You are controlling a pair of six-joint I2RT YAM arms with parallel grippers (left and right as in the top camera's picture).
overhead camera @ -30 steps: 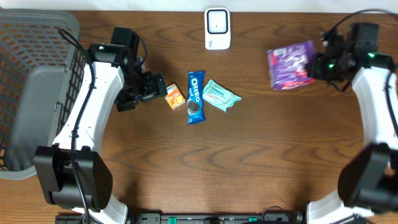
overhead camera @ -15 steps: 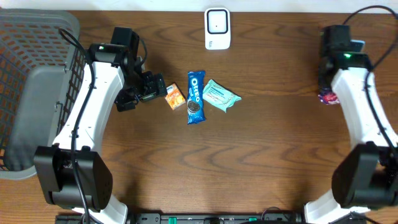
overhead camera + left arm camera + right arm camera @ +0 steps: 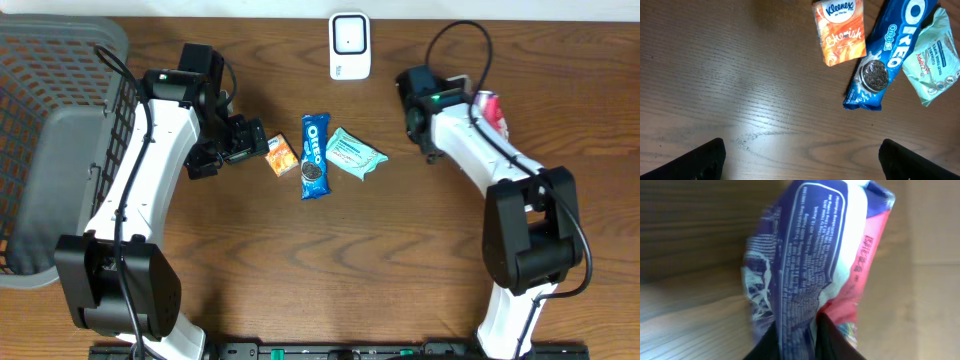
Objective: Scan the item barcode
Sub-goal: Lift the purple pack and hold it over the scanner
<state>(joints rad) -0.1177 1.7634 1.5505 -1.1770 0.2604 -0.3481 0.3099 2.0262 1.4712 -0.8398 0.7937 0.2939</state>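
Right gripper (image 3: 799,332): drawn in close on the lower edge of the purple packet (image 3: 805,255), with a dark finger (image 3: 765,347) against each side. Packet upright in the wrist view, with fine print down the purple face and a red panel alongside. Seen from overhead, only a pink-red end of it visible just past the right arm, over the far right part of the table (image 3: 420,250); the rest hidden by the arm. Resting or raised: cannot tell. White scanner (image 3: 349,45) at the far edge, off to the packet's left, with the right arm's wrist between the two.

Left gripper (image 3: 802,160): spread wide, holding nothing, above bare wood. Just beyond it, an orange Kleenex pack (image 3: 838,31), then a blue Oreo pack (image 3: 880,60) touching a pale green pouch (image 3: 932,55). Wire basket (image 3: 40,60) far left, well apart.
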